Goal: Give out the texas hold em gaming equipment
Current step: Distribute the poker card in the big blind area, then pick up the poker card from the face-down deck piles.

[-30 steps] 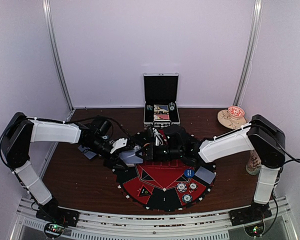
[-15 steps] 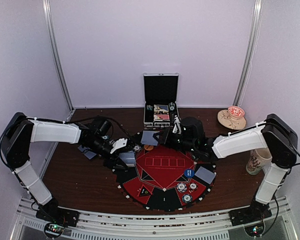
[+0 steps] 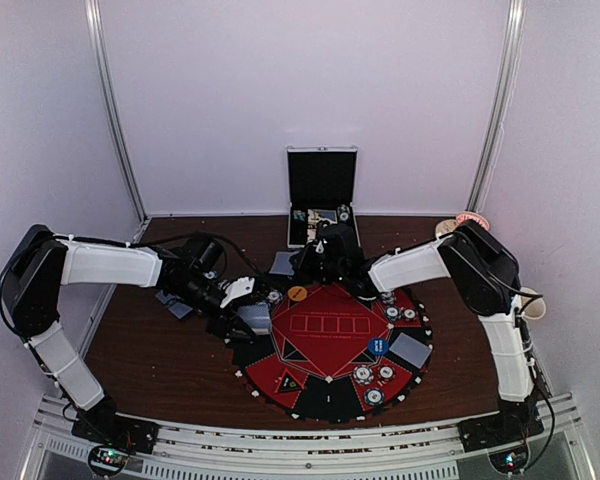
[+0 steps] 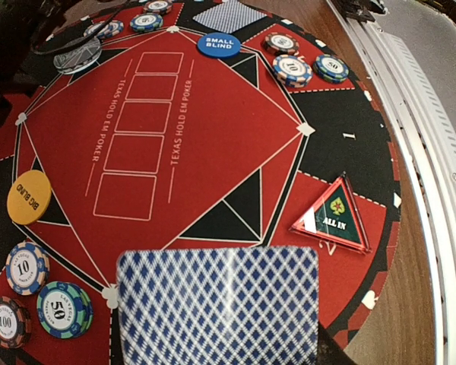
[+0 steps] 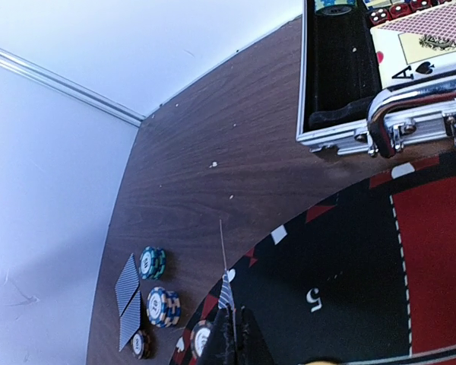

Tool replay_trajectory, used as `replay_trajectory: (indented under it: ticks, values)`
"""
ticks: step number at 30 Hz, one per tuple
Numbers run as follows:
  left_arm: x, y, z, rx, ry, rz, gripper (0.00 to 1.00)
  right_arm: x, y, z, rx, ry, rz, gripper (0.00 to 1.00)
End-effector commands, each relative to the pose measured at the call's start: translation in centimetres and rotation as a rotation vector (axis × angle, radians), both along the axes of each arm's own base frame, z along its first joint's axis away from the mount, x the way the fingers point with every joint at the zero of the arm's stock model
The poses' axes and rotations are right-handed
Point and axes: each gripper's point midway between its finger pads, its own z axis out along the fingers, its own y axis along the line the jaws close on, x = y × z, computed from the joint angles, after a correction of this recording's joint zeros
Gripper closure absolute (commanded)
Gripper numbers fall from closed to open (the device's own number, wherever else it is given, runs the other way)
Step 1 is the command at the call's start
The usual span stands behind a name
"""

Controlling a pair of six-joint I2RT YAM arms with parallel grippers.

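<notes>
Top external, right arm (image 3: 420, 265) stretched leftward, claw (image 3: 306, 262) pinching card (image 3: 281, 263)

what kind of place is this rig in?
Probably a robot test cell, not a card room: plain white walls enclose a wooden table, two arms are bolted to a rail at its near edge, a Texas hold'em mat on top.
</notes>
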Motion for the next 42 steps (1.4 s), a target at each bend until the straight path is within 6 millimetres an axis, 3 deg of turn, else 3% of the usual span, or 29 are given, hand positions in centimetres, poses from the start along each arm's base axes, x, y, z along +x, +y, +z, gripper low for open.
replay_trajectory:
  ticks: [1,9,15,22,27,32,38,42]
  values:
    - [-0.1,-0.4,0.7,-0.031,-0.016,-0.025,0.55,2.0,0.4,-1.2,-0.022,0.023,-0.018,1.0]
    - [-0.1,-0.4,0.6,-0.031,-0.013,-0.027,0.55,3.7,0.7,-3.7,-0.072,0.058,-0.039,1.0]
    - [-0.1,-0.5,0.6,-0.03,-0.013,-0.029,0.55,3.8,1.2,-4.9,-0.079,0.082,-0.021,0.99]
    - [-0.1,-0.5,0.4,-0.027,-0.005,-0.028,0.55,3.2,0.2,-5.3,-0.128,0.087,-0.036,0.75]
    - [-0.1,-0.6,0.4,-0.029,-0.006,-0.029,0.55,2.7,-0.8,-4.3,-0.204,0.056,-0.061,0.55]
    - [-0.1,-0.5,0.3,-0.026,-0.004,-0.028,0.55,2.6,-1.8,-3.2,-0.277,0.029,-0.087,0.46]
    - [-0.1,-0.5,0.3,-0.026,-0.003,-0.028,0.55,1.7,-2.8,0.8,-0.295,-0.033,-0.087,0.2]
    - [-0.1,-0.5,0.3,-0.025,-0.003,-0.028,0.55,-0.7,-3.7,3.7,-0.278,-0.079,-0.063,0.17]
